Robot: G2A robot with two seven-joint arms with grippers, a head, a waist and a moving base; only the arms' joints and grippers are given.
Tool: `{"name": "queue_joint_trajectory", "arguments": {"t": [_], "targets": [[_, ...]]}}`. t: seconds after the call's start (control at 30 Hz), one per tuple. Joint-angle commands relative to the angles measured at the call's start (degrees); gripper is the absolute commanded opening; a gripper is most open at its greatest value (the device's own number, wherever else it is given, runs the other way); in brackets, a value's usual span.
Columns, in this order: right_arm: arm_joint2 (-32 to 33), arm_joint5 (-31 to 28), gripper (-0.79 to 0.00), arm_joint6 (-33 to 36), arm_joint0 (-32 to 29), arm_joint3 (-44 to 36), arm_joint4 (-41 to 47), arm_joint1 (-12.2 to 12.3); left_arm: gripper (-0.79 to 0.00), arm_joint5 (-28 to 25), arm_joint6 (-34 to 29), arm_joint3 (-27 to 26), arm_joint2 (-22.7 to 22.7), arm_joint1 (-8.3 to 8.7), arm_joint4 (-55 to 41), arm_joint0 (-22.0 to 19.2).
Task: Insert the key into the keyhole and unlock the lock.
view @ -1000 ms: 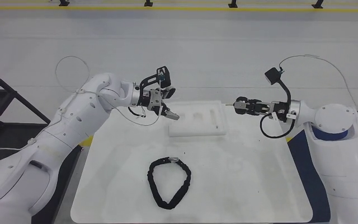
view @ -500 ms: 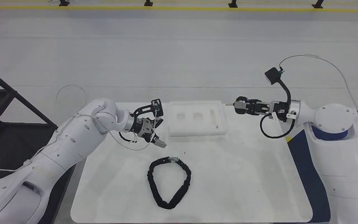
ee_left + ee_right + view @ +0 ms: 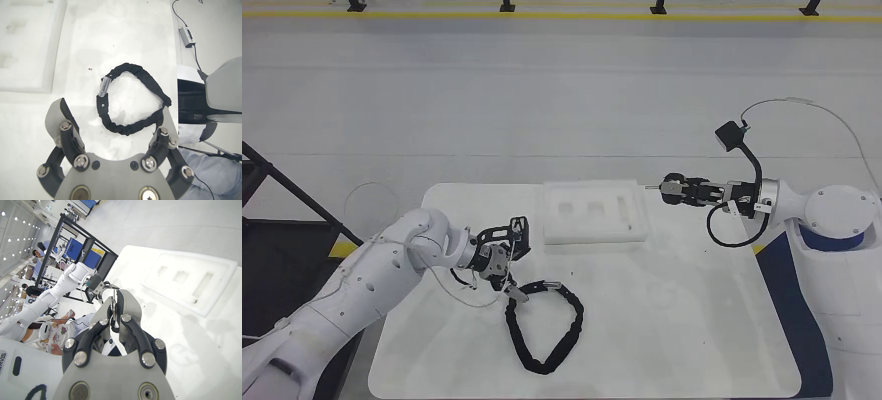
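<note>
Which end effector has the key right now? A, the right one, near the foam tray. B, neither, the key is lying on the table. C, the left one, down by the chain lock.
A: in the right wrist view the right end effector is shut on the key, while the left end effector is open at the chain lock with nothing in it.

Bright, even light from rows of ceiling lamps (image 3: pixel 9 240) washes out the white table (image 3: pixel 692 330); shadows faint, soft-edged; wrist views bow straight lines near their borders.
</note>
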Motion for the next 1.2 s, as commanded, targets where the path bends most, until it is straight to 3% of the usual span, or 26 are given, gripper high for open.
{"name": "queue_joint_trajectory", "arguments": {"t": [0.0, 0.3, 0.67, 1.17], "targets": [[0.0, 0.0, -0.785, 0.0, 0.0, 0.0, 0.0, 0.0, 0.000, 0.3, 5.0, 0.2, -0.6, -0.22, 5.1, 1.1], [0.0, 0.0, -0.785, 0.0, 0.0, 0.0, 0.0, 0.0, 0.000, 2.2, 21.4, 2.7, 1.1, -3.47, 23.2, 1.9], [0.0, 0.0, -0.785, 0.0, 0.0, 0.0, 0.0, 0.0, 0.000, 0.0, 33.8, 12.4, 11.4, -8.94, 33.5, -3.8], [0.0, 0.0, -0.785, 0.0, 0.0, 0.0, 0.0, 0.0, 0.000, 0.0, 35.1, 13.2, 12.7, -9.27, 33.5, -4.4]]}}
